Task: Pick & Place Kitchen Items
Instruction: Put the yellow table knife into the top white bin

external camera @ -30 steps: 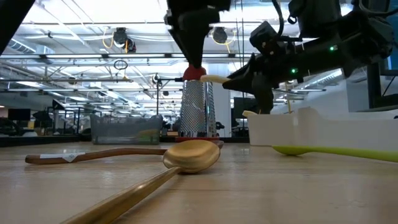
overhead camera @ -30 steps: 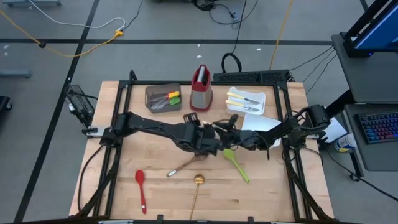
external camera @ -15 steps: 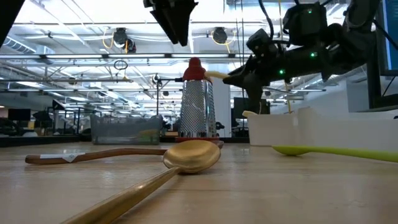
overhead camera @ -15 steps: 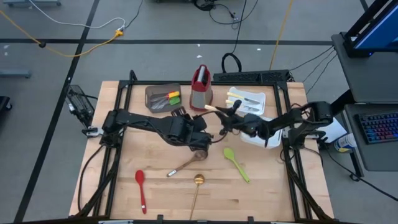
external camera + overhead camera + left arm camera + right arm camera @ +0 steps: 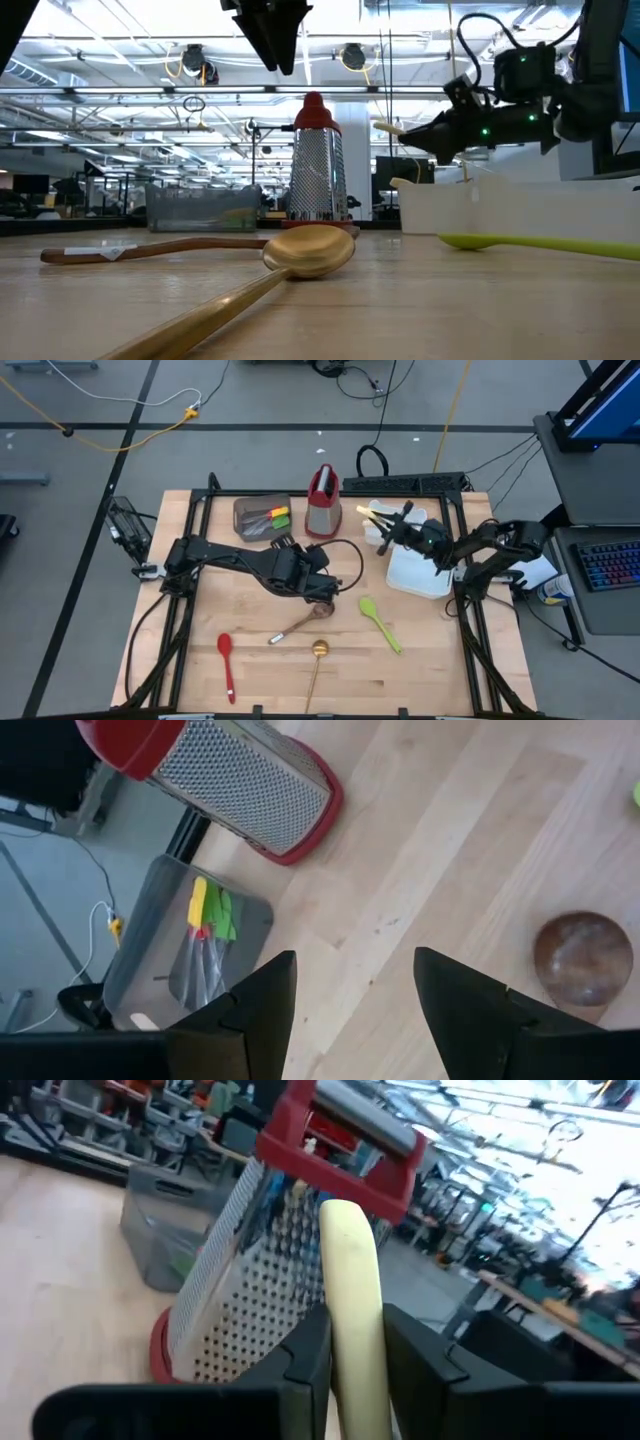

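My right gripper (image 5: pixel 385 526) is shut on a yellow-handled knife (image 5: pixel 366 512) above the far white tray (image 5: pixel 418 512), which holds more yellow-handled knives. In the low view the gripper (image 5: pixel 418 130) is level and well above the table. My left gripper (image 5: pixel 287 547) is open and empty, raised left of the grater (image 5: pixel 322 500); it also shows in the low view (image 5: pixel 275 35). A wooden spoon (image 5: pixel 298 622), gold spoon (image 5: pixel 317 665), green spoon (image 5: pixel 380 622) and red spoon (image 5: pixel 227 660) lie flat on the table. My right gripper pinches the knife's yellow handle (image 5: pixel 352 1330) between its two fingers (image 5: pixel 308 1355). The fingers come level from the table's right and lie along the knife. The handle's free end (image 5: pixel 385 127) sticks out past the fingertips toward the left. The knife is level and lifted clear; its blade is hidden.
A grey bin (image 5: pixel 250 510) with yellow, green and red utensils stands at the far left beside the red-and-steel grater. A second white tray (image 5: pixel 420 575) lies near the right edge. Bare wood lies between the loose spoons.
My right gripper has carried the knife from the table's middle toward the far right, and it now stands over the far white tray. My left gripper has gone up and toward the far left, away from the knife.
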`<act>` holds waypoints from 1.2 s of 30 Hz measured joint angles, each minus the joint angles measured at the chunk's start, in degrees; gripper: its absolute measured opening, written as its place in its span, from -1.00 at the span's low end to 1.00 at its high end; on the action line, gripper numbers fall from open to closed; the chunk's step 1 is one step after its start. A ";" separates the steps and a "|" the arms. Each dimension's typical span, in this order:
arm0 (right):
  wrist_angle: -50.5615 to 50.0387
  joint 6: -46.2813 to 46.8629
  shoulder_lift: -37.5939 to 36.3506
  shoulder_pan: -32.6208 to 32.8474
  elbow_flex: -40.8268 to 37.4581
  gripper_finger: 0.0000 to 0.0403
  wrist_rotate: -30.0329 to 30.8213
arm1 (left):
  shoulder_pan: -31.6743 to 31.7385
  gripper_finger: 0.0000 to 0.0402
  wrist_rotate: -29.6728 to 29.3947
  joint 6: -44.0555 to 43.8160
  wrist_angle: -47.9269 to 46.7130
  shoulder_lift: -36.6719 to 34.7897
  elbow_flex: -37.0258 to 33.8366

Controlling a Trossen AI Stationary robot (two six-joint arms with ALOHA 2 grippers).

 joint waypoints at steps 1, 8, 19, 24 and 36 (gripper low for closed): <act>-0.62 0.51 0.02 -1.28 0.06 -0.68 -1.49 | 0.00 0.04 0.00 0.01 0.02 0.00 0.00; -7.60 4.20 0.09 -6.59 1.19 -0.69 -2.99 | 0.09 0.04 -0.07 -0.44 0.22 0.00 0.00; -15.59 8.02 0.08 -9.75 1.22 -0.65 -3.01 | 0.07 0.04 -0.02 -0.68 0.24 0.00 -0.02; -18.11 9.38 0.09 -10.83 1.22 -0.64 -2.98 | 0.04 0.04 0.00 -0.77 0.24 0.00 -0.02; -17.92 12.44 0.09 -10.78 1.22 -0.41 -2.95 | 0.04 0.04 0.02 -0.75 0.26 0.00 -0.02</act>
